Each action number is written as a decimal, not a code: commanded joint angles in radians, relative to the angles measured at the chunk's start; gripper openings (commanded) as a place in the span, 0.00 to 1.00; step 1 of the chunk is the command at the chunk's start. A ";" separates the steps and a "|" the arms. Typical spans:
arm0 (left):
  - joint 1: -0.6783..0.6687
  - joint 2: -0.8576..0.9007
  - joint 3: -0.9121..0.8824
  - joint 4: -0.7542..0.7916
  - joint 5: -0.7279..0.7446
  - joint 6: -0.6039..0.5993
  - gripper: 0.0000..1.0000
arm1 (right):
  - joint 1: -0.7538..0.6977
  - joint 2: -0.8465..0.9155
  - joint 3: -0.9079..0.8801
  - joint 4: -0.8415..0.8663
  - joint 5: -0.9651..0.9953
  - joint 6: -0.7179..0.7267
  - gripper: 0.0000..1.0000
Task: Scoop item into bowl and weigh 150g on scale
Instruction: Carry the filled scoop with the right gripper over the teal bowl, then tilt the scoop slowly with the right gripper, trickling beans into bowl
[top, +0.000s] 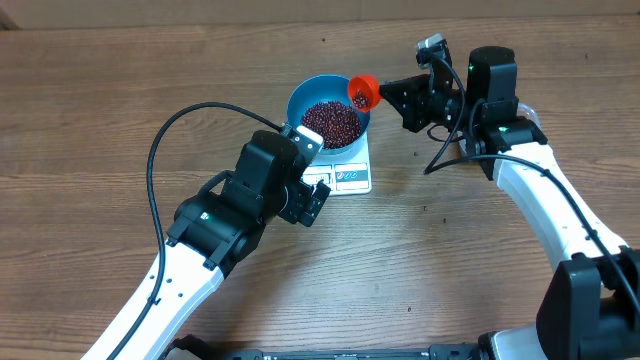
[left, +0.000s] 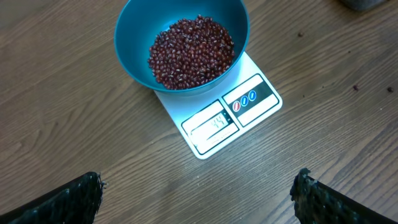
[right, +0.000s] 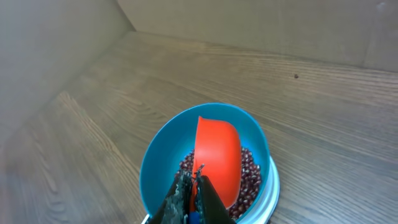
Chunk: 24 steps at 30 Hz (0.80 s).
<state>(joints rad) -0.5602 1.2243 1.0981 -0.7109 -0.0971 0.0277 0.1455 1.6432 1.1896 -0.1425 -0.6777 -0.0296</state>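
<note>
On the counter (top: 120, 80), near its middle, the white kitchen scale (left: 214, 127) carries the blue bowl (left: 134, 62). The bowl sits on the end of the scale away from the display and buttons. A loose pile of dark red beans (left: 189, 53) covers the bowl's bottom. I can see digits in the display window, but they are too small for me to read.

My right fingers (right: 180, 199) are pinched narrow on the handle of an orange scoop (top: 363, 91). It hangs over the bowl's rim on the right arm's side, and from overhead a few beans show in its mouth. My left fingers (left: 74, 202) stand wide apart with nothing between them. They hover above bare wood just short of the scale's display edge, apart from the bowl. A few dark specks (left: 356, 88) lie on the wood off to the side of the scale.
</note>
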 joint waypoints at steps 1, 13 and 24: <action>0.004 -0.009 -0.003 0.004 0.012 -0.013 1.00 | 0.005 0.020 0.019 0.007 0.015 -0.001 0.04; 0.004 -0.009 -0.003 0.004 0.012 -0.013 1.00 | 0.019 0.082 0.016 0.037 0.022 -0.127 0.04; 0.004 -0.009 -0.003 0.004 0.012 -0.013 1.00 | 0.065 0.082 0.016 0.045 0.032 -0.290 0.04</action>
<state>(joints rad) -0.5602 1.2243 1.0981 -0.7109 -0.0967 0.0277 0.2108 1.7264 1.1896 -0.1051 -0.6521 -0.2955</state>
